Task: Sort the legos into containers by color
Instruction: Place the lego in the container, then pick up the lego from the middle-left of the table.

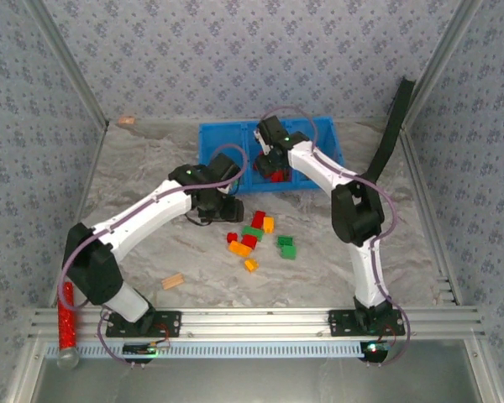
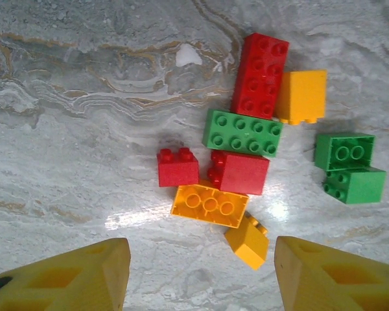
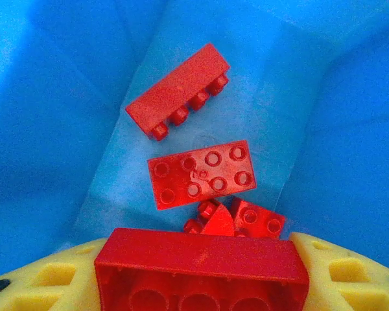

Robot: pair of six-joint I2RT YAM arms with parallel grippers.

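Observation:
The blue tray (image 1: 319, 138) stands at the back of the table. My right gripper (image 3: 201, 285) hangs over its middle compartment, shut on a long red brick (image 3: 201, 265) held hollow side towards the camera. Below it in that compartment (image 3: 52, 97) lie four more red bricks (image 3: 201, 173). My left gripper (image 2: 198, 278) is open well above the marble table, short of the loose pile (image 1: 256, 235). Nearest its fingers are a small orange brick (image 2: 247, 241) and an upturned orange brick (image 2: 209, 204). Beyond lie red bricks (image 2: 240, 172), a long green brick (image 2: 242, 133) and two green ones (image 2: 343, 150).
A tan wooden block (image 1: 173, 281) lies near the left arm, and another (image 1: 126, 121) sits at the far left corner. A red glittery cylinder (image 1: 65, 315) rests by the left rail. A black strap (image 1: 395, 126) hangs at the back right.

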